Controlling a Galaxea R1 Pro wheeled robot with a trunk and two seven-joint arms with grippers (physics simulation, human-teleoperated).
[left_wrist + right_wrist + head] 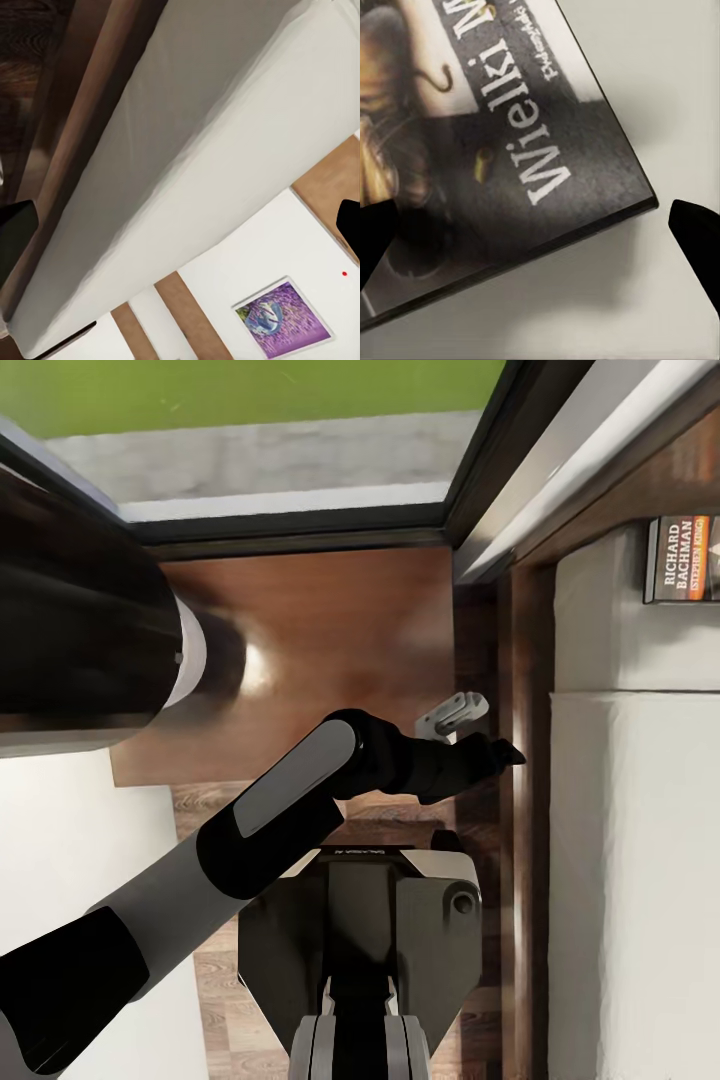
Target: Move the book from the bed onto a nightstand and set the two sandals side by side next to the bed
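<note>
The book [685, 558] lies flat on the bed [640, 860], at the far end of the mattress in the head view and not yet on the nightstand [330, 630] — so I judge the first step as outstanding, and I cannot confirm the sandal step from these views. The right tool [536, 240] hangs close over the book's corner, fingers spread wide and gripping nothing; the left tool [485, 735], likewise wide and empty, sits over the gap between nightstand and bed. Count — one book, one bed, one nightstand, two tools.
</note>
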